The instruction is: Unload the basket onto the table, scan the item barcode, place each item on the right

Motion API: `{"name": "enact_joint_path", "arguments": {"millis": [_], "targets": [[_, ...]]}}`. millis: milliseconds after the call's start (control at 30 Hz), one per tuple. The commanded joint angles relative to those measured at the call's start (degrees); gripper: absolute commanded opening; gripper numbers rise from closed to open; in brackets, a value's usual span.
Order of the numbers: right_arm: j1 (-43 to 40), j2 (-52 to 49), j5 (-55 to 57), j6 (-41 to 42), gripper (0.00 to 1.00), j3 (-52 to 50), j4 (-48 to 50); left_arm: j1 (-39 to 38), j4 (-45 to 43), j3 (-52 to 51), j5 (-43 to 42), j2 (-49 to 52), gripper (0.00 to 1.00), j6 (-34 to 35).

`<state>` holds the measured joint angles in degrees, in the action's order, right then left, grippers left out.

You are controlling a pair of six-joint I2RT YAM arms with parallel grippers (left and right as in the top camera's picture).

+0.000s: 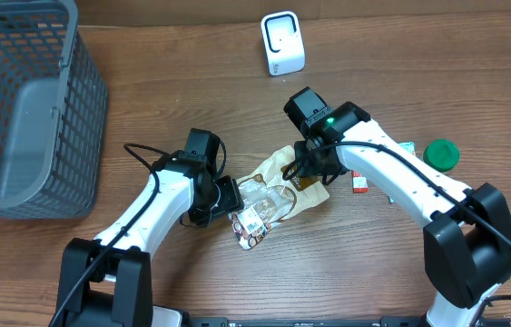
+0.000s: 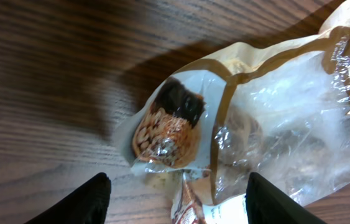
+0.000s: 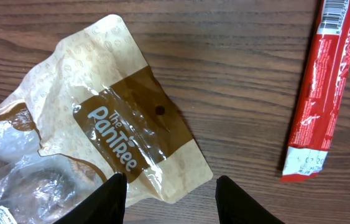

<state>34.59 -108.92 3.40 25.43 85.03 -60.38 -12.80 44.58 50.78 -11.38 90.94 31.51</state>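
Observation:
The item is a tan and clear snack bag (image 1: 278,189) printed "The PanTree", lying crumpled on the wooden table mid-scene. A white label (image 1: 251,222) with printing sits at its near end. My left gripper (image 1: 229,194) is at the bag's left side; in the left wrist view it (image 2: 178,202) stands open, the bag's (image 2: 224,118) crumpled end and label (image 2: 224,213) between its fingers. My right gripper (image 1: 313,170) is over the bag's right end; in the right wrist view it (image 3: 171,200) is open, straddling the bag's (image 3: 115,134) tan corner. A white scanner (image 1: 282,43) stands at the back.
A grey mesh basket (image 1: 19,109) fills the far left. A red wrapped bar (image 3: 321,93) lies right of the bag, partly under my right arm (image 1: 360,183). A green round lid (image 1: 440,154) rests further right.

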Motion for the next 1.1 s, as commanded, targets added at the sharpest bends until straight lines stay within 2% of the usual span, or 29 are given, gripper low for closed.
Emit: {"name": "enact_joint_path", "arguments": {"millis": [0, 300, 667, 800, 867, 1067], "targets": [[-0.22, 0.79, 0.37, -0.42, 0.48, 0.52, 0.63, -1.16, -1.97, -0.85, -0.68, -0.17, 0.6, 1.16], [-0.22, 0.79, 0.39, -0.42, 0.49, 0.52, 0.15, -2.34, -6.62, -0.87, 0.09, -0.17, 0.57, 5.01], [-0.22, 0.79, 0.39, -0.42, 0.5, 0.48, 0.02, -3.87, -2.14, -0.96, -0.02, -0.17, 0.61, 5.35], [-0.22, 0.79, 0.26, -0.42, 0.5, 0.48, 0.0, -5.55, -4.7, -1.84, 1.22, -0.17, 0.61, 5.6], [-0.22, 0.79, -0.74, -0.44, 0.5, 0.48, 0.0, -6.19, -6.34, -2.89, 3.13, -0.15, 0.64, 8.02], [-0.22, 0.79, -1.57, -0.44, 0.5, 0.48, 0.07, -6.4, -8.24, -3.54, 2.78, -0.13, 0.61, 9.49]]}}
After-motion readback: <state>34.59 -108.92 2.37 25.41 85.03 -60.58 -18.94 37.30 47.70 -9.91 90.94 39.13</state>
